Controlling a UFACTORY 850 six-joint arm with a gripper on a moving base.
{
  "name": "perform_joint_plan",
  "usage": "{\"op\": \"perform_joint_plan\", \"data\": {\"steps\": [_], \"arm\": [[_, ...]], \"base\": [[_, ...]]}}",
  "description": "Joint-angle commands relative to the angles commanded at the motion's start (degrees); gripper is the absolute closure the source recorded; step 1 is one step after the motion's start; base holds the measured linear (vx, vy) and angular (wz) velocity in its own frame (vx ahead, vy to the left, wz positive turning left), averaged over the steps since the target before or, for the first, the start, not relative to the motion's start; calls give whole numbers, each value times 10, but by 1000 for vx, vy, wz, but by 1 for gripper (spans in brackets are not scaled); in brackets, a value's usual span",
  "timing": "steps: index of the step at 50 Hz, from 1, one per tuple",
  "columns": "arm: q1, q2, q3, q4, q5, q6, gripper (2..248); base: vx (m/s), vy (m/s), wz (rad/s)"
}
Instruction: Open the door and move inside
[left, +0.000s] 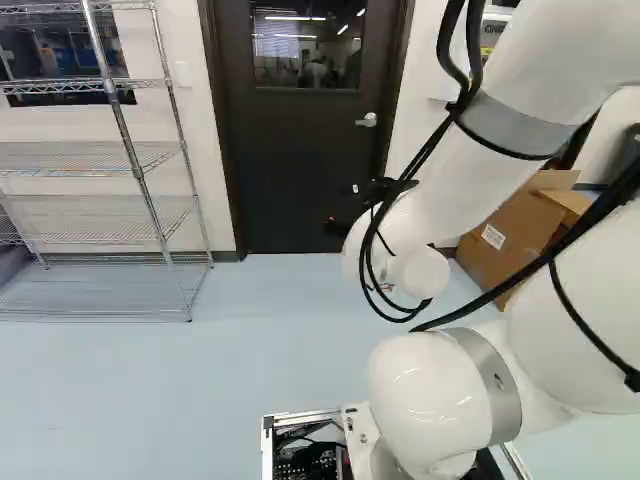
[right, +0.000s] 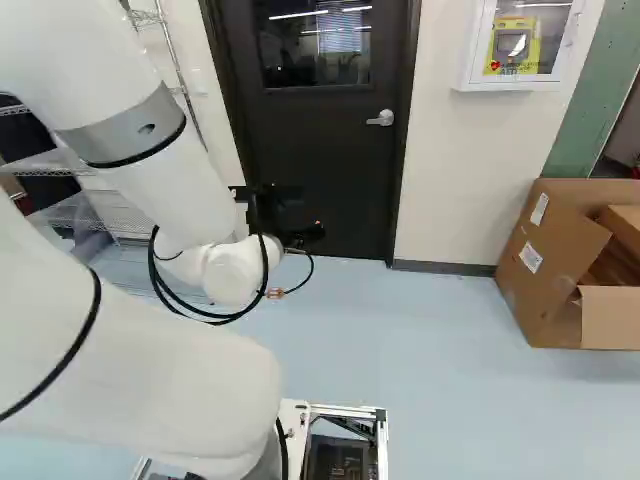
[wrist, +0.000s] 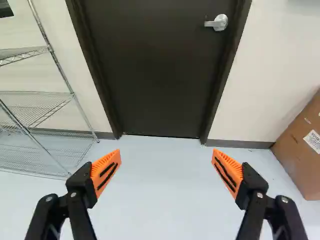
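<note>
Dark brown door with a window (wrist: 155, 75) shut in its dark frame (wrist: 227, 75), ahead of me. Silver lever handle (wrist: 218, 23) sits near one side edge of the door, its bar pointing in across the panel. My black two-finger gripper (wrist: 167, 152) is short of the door, over pale blue floor (wrist: 165, 200); jaws wide apart, orange ribbed pads (wrist: 106, 172) with nothing between them. Handle lies farther ahead and off to one side, so nothing touches it.

Step, as I judge it: approach, task barely begun. Next needs a rise and a shift toward the handle side of the door, then lever down.

Risks: coming in low or off to the side, I'd jab the door panel or frame instead of the bar. Pressing near the lever's pivot gives poor leverage; too near its tip, I could slide off and the latch springs back. Swing direction is hard to tell here, so driving forward on a wrong guess could jam arm against door. Going through too far to one side, white arm (right: 170, 185) or base could clip the frame. Silver wire shelf rack (left: 90, 285) beside the door, opposite the handle side, could snag an elbow; brown cardboard box (right: 545, 300) beyond the handle side could catch a wide turn.
</note>
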Motion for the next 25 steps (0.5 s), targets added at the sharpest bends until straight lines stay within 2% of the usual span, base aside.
{"op": "perform_joint_plan", "data": {"steps": [11, 25], "arm": [[0, 0, 0, 0, 0, 0, 3], [0, 0, 0, 0, 0, 0, 3]], "base": [[55, -1, -2], [130, -1, -7]]}}
